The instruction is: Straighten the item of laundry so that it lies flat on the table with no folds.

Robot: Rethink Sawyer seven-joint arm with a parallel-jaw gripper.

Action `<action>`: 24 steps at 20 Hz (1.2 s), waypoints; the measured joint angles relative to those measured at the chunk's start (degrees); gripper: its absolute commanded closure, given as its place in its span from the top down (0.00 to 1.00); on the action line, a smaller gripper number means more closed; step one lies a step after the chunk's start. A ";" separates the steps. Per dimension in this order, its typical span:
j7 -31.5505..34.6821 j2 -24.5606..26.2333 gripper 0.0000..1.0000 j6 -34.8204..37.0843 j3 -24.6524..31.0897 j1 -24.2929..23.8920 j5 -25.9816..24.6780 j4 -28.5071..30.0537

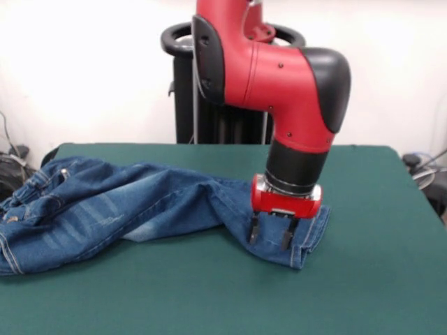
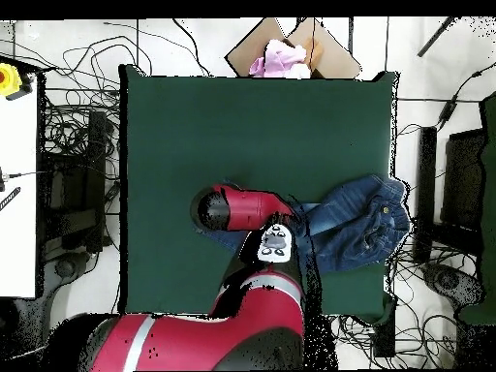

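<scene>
- The small blue denim jeans [image 1: 105, 209] lay crumpled on the dark green table [image 1: 363, 279], not flat. In the front view the waistband bunched at about 9 o'clock of the table, reaching its edge, and one leg ran toward the table's middle.
- In the overhead view the jeans [image 2: 354, 228] sat toward 3 o'clock of the table [image 2: 242, 126], with the waist end at the table's edge.
- The gripper [image 1: 271, 236] stood vertical over the hem end of the leg. Its two fingers were spread a little apart, with the tips down at the cloth. I could not see whether any denim was pinched between them, so it seemed open and not yet holding.
- The denim looked soft and limp, but thick and rather heavy for cloth. I judged it would drag with friction on the felt-like surface and not slide freely, and it is not fragile.
- A good place to take hold seemed the leg hem, where the stitched edge is firmer. From there, a pull toward 3 o'clock in the front view, away from the waistband, would stretch the leg.
- The second leg appeared folded under or beside the first; I could not tell which.
</scene>
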 measured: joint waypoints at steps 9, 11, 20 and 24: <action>0.00 -2.78 1.00 8.38 0.00 0.96 0.05 -2.15; 0.00 -3.05 1.00 8.42 0.00 0.80 0.06 -2.37; 0.00 0.19 1.00 5.27 0.02 -0.93 0.06 -2.09; 0.00 2.82 1.00 2.90 0.21 -1.83 0.09 -1.27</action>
